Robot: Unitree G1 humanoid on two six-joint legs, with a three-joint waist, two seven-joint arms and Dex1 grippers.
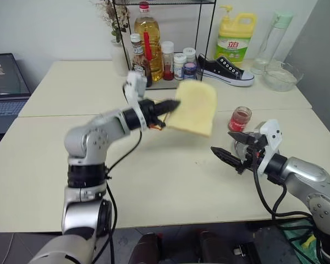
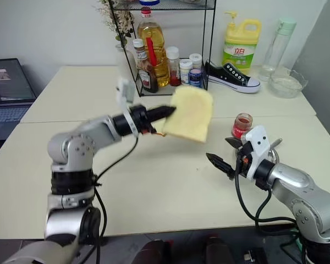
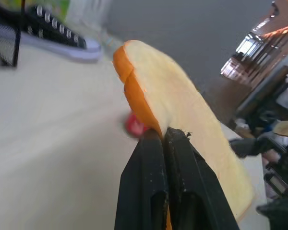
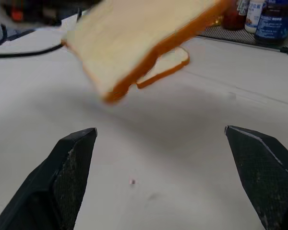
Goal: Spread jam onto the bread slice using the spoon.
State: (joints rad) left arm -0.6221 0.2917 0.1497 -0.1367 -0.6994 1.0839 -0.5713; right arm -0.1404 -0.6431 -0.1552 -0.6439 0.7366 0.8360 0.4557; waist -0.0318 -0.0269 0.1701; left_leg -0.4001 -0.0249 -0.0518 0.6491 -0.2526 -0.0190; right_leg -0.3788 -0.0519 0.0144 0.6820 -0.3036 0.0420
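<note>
My left gripper (image 1: 175, 104) is shut on one edge of the bread slice (image 1: 197, 108), holding the pale-yellow slice upright in the air over the middle of the table; its fingers (image 3: 156, 143) pinch the crust. The jam jar (image 1: 240, 118), small and red-filled, stands on the table to the right of the slice. My right gripper (image 2: 217, 148) is open and empty, low over the table in front of the jar and pointing toward the slice. A slim silver handle (image 2: 275, 142), apparently the spoon's, pokes out behind the right wrist; its bowl is hidden.
A second slice (image 4: 167, 63) lies flat on the table behind the held one. At the back stand a wire rack (image 1: 159, 82) with bottles and jars, a black shoe (image 1: 225, 70), a yellow jug (image 1: 235, 37), a glass bowl (image 1: 282, 77) and a clear bottle (image 1: 271, 41). A laptop (image 1: 5, 82) sits far left.
</note>
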